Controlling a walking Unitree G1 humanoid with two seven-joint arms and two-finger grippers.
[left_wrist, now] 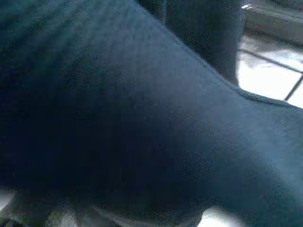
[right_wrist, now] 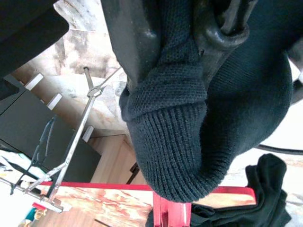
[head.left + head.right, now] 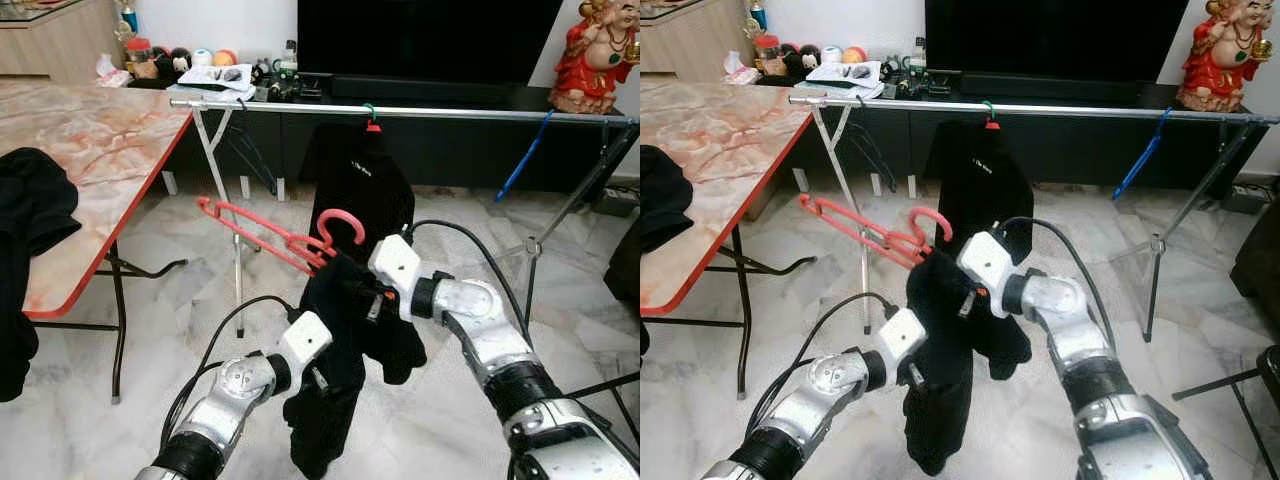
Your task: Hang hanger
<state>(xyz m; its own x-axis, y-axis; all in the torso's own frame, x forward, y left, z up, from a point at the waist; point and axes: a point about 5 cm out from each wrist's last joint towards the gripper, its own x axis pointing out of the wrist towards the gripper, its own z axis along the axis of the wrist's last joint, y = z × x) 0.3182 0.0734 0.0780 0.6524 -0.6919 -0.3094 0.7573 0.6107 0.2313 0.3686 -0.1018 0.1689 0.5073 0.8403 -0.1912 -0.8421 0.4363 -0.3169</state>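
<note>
Pinching a black garment (image 3: 340,350) draped on the red hanger (image 3: 270,235), the right gripper (image 3: 350,280) holds it below the rail (image 3: 420,113). Hanger juts left of those clenched fingers; left gripper (image 3: 320,385) is buried in cloth, grip unclear.

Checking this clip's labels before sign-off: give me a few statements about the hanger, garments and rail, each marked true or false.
1. The red hanger already hangs on the rail. False: it is held up below the rail, near the right gripper.
2. A black garment hangs on the rail. True.
3. The right gripper pinches black knit fabric. True.
4. A blue hanger lies on the table. False: it hangs from the rail.
5. The left gripper is up at the rail. False: it is low, against the dark garment.
</note>
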